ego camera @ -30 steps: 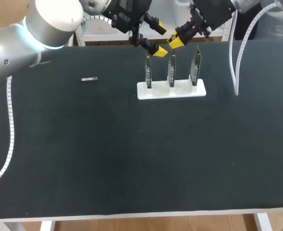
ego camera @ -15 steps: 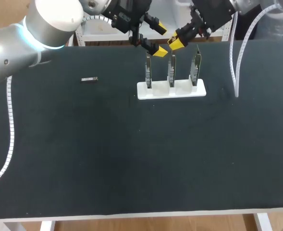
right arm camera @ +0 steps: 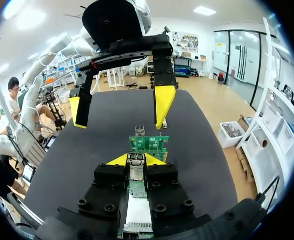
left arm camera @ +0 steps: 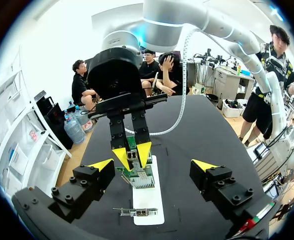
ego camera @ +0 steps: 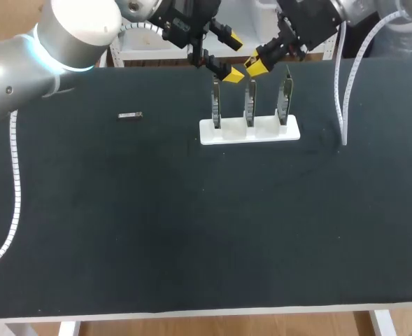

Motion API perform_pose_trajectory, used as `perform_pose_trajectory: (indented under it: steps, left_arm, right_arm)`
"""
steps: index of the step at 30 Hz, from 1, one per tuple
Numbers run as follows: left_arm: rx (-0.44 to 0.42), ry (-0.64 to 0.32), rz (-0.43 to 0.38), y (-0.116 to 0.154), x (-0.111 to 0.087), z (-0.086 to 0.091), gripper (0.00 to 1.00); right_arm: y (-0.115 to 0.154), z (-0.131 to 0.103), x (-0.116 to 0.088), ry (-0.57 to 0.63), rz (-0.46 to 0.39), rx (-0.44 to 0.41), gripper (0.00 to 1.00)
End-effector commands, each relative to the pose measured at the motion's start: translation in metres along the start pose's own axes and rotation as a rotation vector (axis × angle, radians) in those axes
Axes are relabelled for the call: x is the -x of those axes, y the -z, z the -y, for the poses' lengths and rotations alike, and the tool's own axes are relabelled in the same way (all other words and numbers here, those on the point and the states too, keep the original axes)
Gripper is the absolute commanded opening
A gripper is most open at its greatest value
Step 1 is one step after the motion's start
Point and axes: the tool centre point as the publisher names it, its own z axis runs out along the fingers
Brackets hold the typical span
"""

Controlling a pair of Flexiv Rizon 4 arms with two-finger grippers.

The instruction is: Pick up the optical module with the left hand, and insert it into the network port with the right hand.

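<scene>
Yellow tips of R gripper [ego camera: 256, 63] sat pinched on a silver piece, prob. the optical module [right arm camera: 136, 171], though the wrist view showed only its end. It sat in the port at the top of the middle board [ego camera: 250, 103] of three upright in a white base [ego camera: 249, 131]. L gripper [ego camera: 233, 58] was splayed wide, holding nothing, close beside R, above the leftmost board [ego camera: 217, 105]. One small grey part [ego camera: 130, 115] lay on the black table [ego camera: 157, 224], well apart from base.

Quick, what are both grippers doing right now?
Left gripper: open, holding nothing.
Right gripper: closed on the module.
</scene>
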Motion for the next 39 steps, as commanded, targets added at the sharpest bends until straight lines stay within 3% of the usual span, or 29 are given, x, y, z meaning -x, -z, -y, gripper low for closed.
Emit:
perform_pose_trajectory:
  steps: [1, 8, 9, 10, 11, 13, 15, 16, 18, 39]
  left_arm:
    - [0.001, 0.001, -0.004, -0.0001, 0.0008, 0.0004, 1.00]
    - [0.001, 0.001, -0.004, -0.0001, 0.0008, 0.0004, 1.00]
    - [0.001, 0.001, -0.004, -0.0001, 0.0008, 0.0004, 1.00]
    - [0.001, 0.001, -0.004, -0.0001, 0.0008, 0.0004, 1.00]
    - [0.001, 0.001, -0.004, -0.0001, 0.0008, 0.0004, 1.00]
    - [0.001, 0.001, -0.004, -0.0001, 0.0008, 0.0004, 1.00]
    - [0.001, 0.001, -0.004, -0.0001, 0.0008, 0.0004, 1.00]
    - [0.001, 0.001, -0.004, -0.0001, 0.0008, 0.0004, 1.00]
    - [0.001, 0.001, -0.004, -0.0001, 0.0008, 0.0004, 1.00]
    - [0.001, 0.001, -0.004, -0.0001, 0.0008, 0.0004, 1.00]
  right_arm:
    - [-0.0018, 0.0039, -0.0027, -0.002, 0.003, 0.010, 0.00]
    - [-0.0020, 0.0042, -0.0014, -0.004, 0.003, 0.008, 0.00]
    - [-0.0020, 0.0042, -0.0014, -0.004, 0.003, 0.008, 0.04]
    - [-0.0020, 0.0042, -0.0014, -0.004, 0.003, 0.008, 0.13]
    - [-0.0020, 0.0042, -0.0014, -0.004, 0.003, 0.008, 0.29]
    - [-0.0020, 0.0042, -0.0014, -0.004, 0.003, 0.008, 0.42]
    - [-0.0020, 0.0042, -0.0014, -0.004, 0.003, 0.008, 0.98]
    - [-0.0020, 0.0042, -0.0014, -0.004, 0.003, 0.008, 0.93]
    - [-0.0020, 0.0042, -0.0014, -0.004, 0.003, 0.008, 1.00]
    - [-0.0020, 0.0042, -0.0014, -0.004, 0.003, 0.008, 1.00]
